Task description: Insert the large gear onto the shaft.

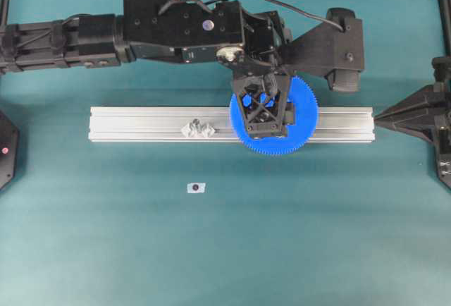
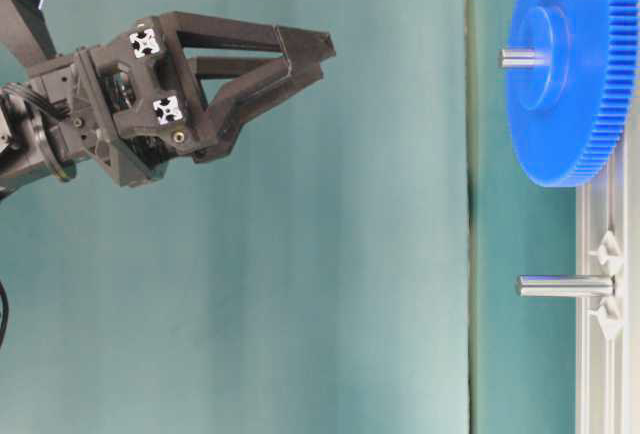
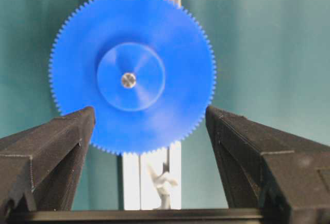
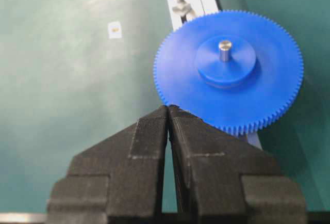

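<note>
The large gear (image 1: pixel 303 119) is a bright-blue toothed disc lying flat on the aluminium rail (image 1: pixel 141 123). The shaft (image 4: pixel 224 49) pokes up through its raised hub. From table level the gear (image 2: pixel 580 104) sits low on the shaft (image 2: pixel 520 57), against the rail. My left gripper (image 1: pixel 265 108) hangs well above it, pointing down, open and holding nothing. In the left wrist view its fingers (image 3: pixel 51 146) stand wide either side of the gear (image 3: pixel 175 53). My right gripper (image 4: pixel 168 108) is shut and empty, up in the air by the rail's right end.
A second, bare silver pin (image 1: pixel 198 128) with clear plastic pieces stands further left on the rail (image 2: pixel 565 285). A small white tag (image 1: pixel 196 187) lies on the teal table in front of the rail. The right arm (image 1: pixel 423 112) rests at the rail's right end.
</note>
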Controlling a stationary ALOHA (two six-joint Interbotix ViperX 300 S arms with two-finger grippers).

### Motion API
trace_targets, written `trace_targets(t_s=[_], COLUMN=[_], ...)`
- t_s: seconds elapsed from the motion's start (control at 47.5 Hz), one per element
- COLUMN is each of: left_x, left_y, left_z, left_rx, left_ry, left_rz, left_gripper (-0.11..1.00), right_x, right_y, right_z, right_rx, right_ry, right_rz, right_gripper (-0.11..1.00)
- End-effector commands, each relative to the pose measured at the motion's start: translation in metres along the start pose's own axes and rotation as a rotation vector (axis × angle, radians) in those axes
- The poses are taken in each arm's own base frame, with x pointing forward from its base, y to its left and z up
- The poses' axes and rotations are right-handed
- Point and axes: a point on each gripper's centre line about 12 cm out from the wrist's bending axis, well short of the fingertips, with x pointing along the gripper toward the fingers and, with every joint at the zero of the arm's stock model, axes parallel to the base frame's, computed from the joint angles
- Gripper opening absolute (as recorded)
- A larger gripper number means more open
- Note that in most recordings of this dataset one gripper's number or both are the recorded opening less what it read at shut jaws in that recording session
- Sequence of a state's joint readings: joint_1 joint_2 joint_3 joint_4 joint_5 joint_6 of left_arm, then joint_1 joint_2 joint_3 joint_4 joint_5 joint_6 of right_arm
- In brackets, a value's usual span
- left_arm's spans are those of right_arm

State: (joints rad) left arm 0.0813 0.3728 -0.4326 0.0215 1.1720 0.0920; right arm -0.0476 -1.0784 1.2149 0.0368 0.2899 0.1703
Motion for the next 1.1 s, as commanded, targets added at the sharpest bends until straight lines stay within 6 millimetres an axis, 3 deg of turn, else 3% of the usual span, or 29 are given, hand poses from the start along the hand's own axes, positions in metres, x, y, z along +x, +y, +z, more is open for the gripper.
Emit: trace_targets(t_s=[0.0,1.075], left_x=[-0.014,0.004], left_y=[-0.001,-0.001], left_z=[0.006,0.004], left_rx=[0.001,-0.038], left_ry=[-0.041,-0.008], left_rz=[0.004,0.001], left_gripper=[0.83,0.83], right_x=[-0.001,-0.001], right_y=[0.002,0.001], right_z=[0.009,0.007], right_rx=[0.011,0.012], right_ry=[-0.024,-0.021], right_rz=[0.004,0.004], right_gripper=[0.12,0.12])
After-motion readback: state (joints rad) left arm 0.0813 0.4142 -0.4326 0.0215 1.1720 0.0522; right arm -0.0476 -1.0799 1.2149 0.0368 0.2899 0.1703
